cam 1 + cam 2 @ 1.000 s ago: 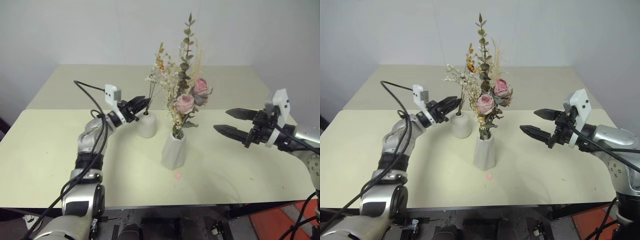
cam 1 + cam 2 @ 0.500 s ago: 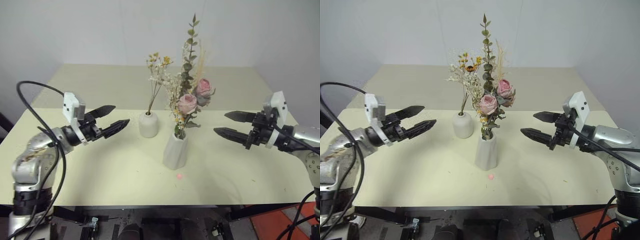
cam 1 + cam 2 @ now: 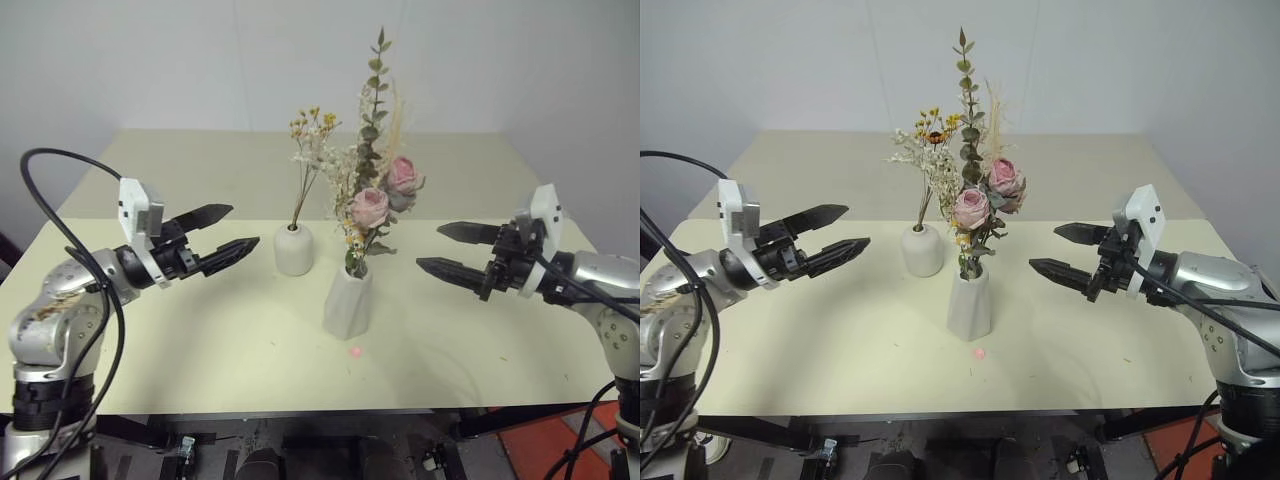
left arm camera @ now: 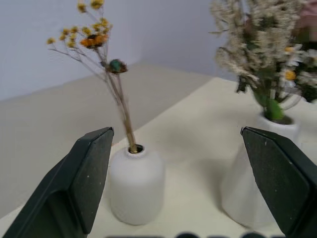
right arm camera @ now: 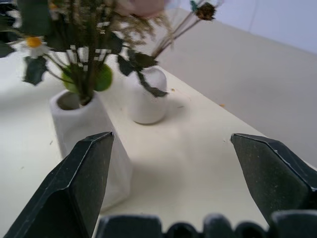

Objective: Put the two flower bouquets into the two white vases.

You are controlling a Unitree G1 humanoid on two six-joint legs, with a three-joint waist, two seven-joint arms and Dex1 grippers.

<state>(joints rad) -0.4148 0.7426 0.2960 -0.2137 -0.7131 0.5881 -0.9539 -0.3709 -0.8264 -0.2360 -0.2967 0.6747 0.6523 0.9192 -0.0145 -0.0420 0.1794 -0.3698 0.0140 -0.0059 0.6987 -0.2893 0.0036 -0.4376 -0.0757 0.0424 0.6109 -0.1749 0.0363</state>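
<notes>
Left gripper (image 3: pixel 228 231) & right gripper (image 3: pixel 451 249): jaws apart, nothing held, both hovering clear either side of desk (image 3: pixel 150 330) centre. Task looks done: thin sprig (image 3: pixel 309 150) stands in round vase (image 3: pixel 294 250), rose bouquet (image 3: pixel 375 170) in faceted vase (image 3: pixel 348 302), just beside it toward front edge. Nothing left, I'd say.

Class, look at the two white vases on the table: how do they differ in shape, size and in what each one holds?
The round vase is short and dome-shaped with a narrow neck; the faceted vase is taller, angular and wider-mouthed. The round vase holds a thin sprig with orange-yellow blossoms; the faceted vase holds the full rose bouquet. Both are matte white, upright and on the table.
</notes>
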